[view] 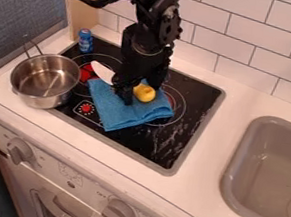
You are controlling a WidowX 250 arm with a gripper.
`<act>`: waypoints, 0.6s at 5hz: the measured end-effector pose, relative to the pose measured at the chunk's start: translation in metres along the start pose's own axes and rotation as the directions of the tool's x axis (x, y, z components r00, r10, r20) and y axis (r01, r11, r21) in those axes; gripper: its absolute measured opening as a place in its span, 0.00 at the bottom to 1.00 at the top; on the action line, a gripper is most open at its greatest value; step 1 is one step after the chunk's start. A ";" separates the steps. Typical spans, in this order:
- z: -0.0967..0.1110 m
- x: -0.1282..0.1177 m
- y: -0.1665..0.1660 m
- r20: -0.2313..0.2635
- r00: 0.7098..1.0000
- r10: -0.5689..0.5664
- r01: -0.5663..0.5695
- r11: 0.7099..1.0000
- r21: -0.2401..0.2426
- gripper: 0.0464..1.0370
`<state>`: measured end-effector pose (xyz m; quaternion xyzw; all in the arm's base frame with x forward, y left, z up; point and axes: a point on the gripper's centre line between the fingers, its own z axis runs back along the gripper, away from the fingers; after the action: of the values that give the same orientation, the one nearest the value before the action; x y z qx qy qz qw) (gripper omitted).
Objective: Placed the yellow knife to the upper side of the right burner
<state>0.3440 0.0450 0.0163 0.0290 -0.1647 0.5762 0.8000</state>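
On the black stovetop (191, 91) of a toy kitchen, a robot's black gripper (138, 93) hangs at a blue cloth (117, 113), over what appears to be the yellow knife (103, 71). A pale blade points toward the left burner (86, 73), while a rounded yellow piece (144, 93), probably the handle, shows beside the gripper near the right burner (170, 101). Whether the gripper is open or closed on the knife cannot be told from this angle, nor can it be seen whether the knife rests on the cloth or is just above it. A steel pot (44, 79) stands at the left edge, in front of a small blue bottle (85, 41) (a bystander to the job, by all appearances).

The step in hand looks to be the pickup. The next move calls for a secure hold on the handle, a lift that leaves the cloth behind, and a short carry to the upper side of the right burner. A low path could drag the cloth along.
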 end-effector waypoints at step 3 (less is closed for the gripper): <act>0.000 0.006 0.014 0.032 0.999 0.005 -0.006 1.000 0.025 0.44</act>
<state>0.3324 0.0557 0.0159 0.0477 -0.1702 0.5799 0.7953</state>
